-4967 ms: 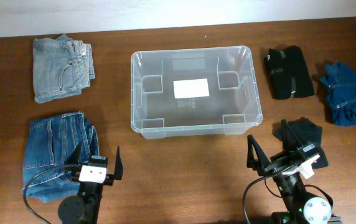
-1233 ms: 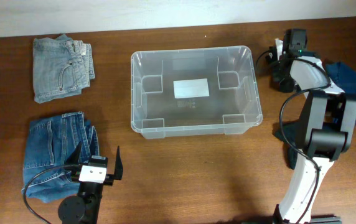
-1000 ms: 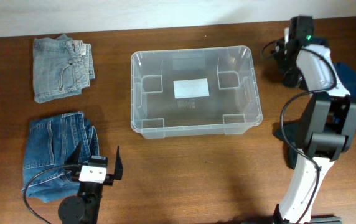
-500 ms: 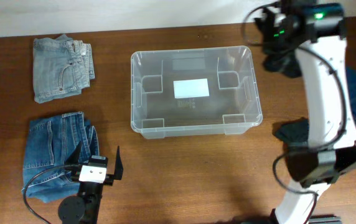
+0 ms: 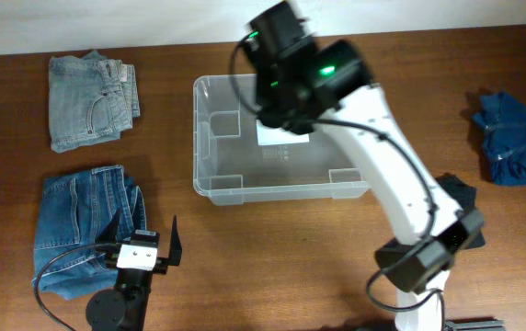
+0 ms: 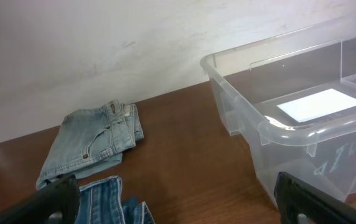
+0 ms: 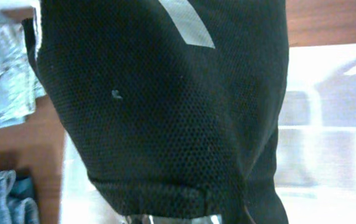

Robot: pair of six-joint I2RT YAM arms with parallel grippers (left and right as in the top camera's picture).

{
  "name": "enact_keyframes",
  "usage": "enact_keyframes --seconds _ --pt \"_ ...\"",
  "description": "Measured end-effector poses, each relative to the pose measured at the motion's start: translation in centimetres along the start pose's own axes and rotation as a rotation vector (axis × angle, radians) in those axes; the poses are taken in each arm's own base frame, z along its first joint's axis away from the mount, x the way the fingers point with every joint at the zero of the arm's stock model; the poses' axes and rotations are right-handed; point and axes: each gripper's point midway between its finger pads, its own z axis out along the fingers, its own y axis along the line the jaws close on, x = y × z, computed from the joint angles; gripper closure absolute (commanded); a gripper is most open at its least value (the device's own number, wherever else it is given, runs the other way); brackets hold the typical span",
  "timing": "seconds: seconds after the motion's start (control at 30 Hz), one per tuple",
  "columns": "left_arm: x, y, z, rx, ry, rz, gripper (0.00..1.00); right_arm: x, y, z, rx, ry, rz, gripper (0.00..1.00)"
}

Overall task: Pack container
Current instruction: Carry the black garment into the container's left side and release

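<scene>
Right hand [image 5: 277,64] hangs above the far middle of the container [image 5: 199,138], clamped on a black mesh garment [image 7: 165,106]. The cloth fills the right wrist view and hides the fingers, so the grip is read from the garment dangling free under the wrist. A pale grey stripe runs across the top of the fabric. Behind it the container shows as a blurred, pale shape.

The container sits upright on the brown bench [image 5: 272,257]. Its white label [image 5: 286,140] on the base is partly covered by the arm in the overhead view. Nothing lies on the part of the base that can be seen.

The left hand [image 5: 143,234] is held well above the bench, in front of the container and off to its left. Its fingers are spread wide apart and grip nothing. From its wrist camera the container's left end and thick rim stand out clearly, with the label visible over the rim.

Left of the container, level with its far edge, lie folded light-blue jeans [image 5: 91,112]. Darker blue jeans [image 5: 84,216] lie left of the container's near edge, just beside the left hand. Well apart to the right of the container sits a crumpled blue garment [image 5: 511,138]. A second dark garment [image 5: 456,198] lies to the container's right front, partly hidden by the right arm.
</scene>
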Motion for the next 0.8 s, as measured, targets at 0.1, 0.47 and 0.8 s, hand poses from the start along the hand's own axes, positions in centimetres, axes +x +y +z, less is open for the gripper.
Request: enact_keyframes --seconds 0.1,0.47,0.8 --pt "0.0 0.0 0.0 0.0 0.0 0.0 0.01 1.9 1.8 2.1 0.004 0.045 0.005 0.96" --pt "0.0 0.0 0.0 0.0 0.0 0.0 0.01 5.8 2.7 9.2 0.099 0.151 0.06 0.96" --pt "0.0 0.0 0.0 0.0 0.0 0.0 0.01 8.8 2.0 14.3 0.17 0.234 0.059 0.96"
